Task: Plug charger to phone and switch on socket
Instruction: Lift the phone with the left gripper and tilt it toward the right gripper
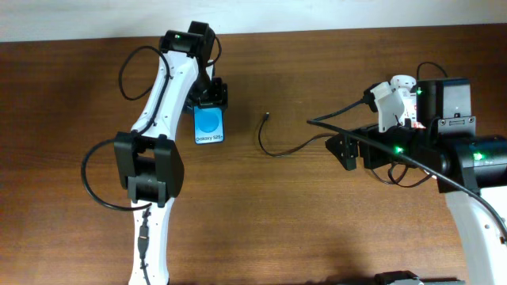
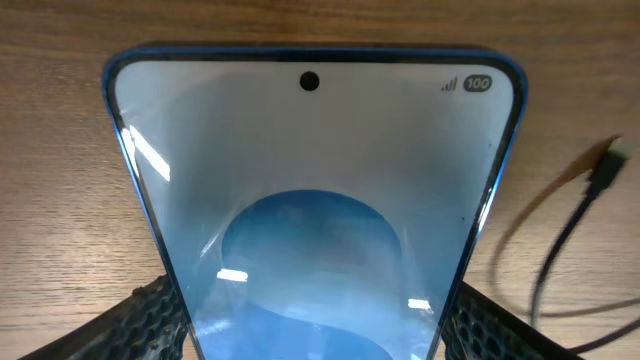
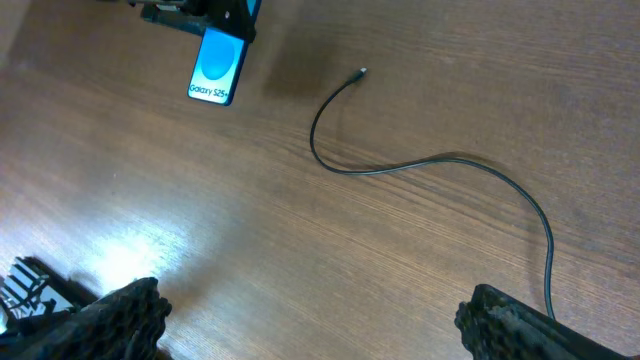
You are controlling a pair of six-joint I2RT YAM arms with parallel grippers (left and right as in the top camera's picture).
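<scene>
Wooden table (image 1: 261,229) gives you little to pinch against: the charger (image 3: 445,156) is thin, so your right gripper (image 3: 310,330), spread wide and empty, could skid it. Its tip lies well left of those jaws, right of the phone (image 1: 210,127), which your left gripper (image 1: 212,100) clamps.

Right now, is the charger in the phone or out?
Out: the charger tip lies bare on the table, well apart from the phone.
</scene>
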